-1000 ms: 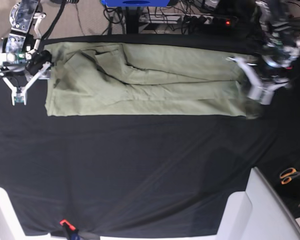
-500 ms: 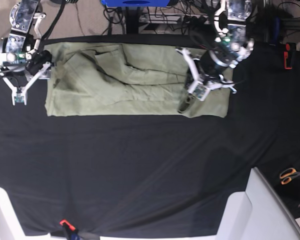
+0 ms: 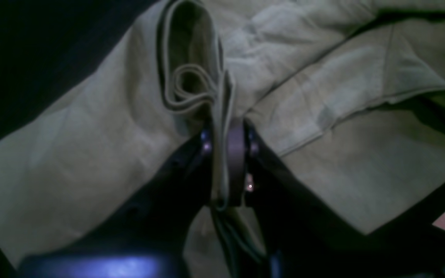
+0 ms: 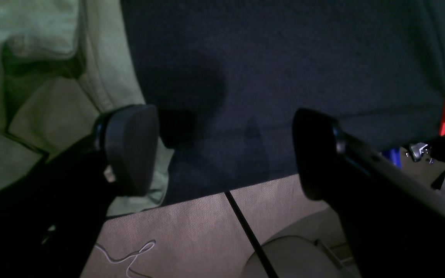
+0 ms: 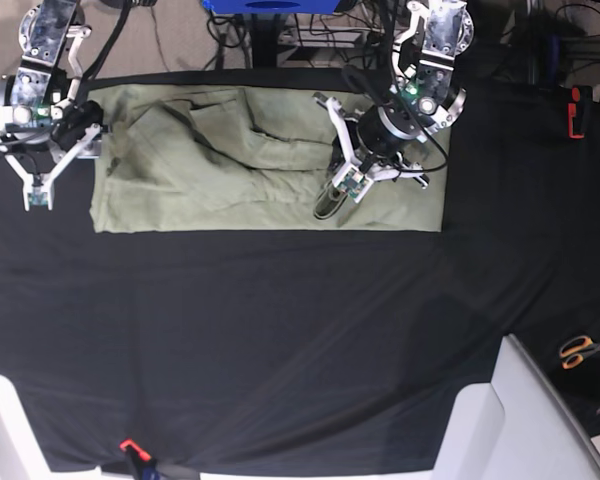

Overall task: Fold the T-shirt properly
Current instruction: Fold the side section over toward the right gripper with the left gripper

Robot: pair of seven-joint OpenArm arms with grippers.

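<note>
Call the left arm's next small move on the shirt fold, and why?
Probably keep carrying the pinched hem toward the collar end. The left pincer is shut on the T-shirt hem, lifted mid-shirt with the fold only partway over. The right pincer hangs open at the far edge, holding nothing.

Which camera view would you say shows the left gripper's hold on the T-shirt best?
The left wrist view: the left gripper is shut on a bunched fold of the T-shirt. The base view shows this arm over the shirt, the pinch small. The right wrist view misses it.
</note>
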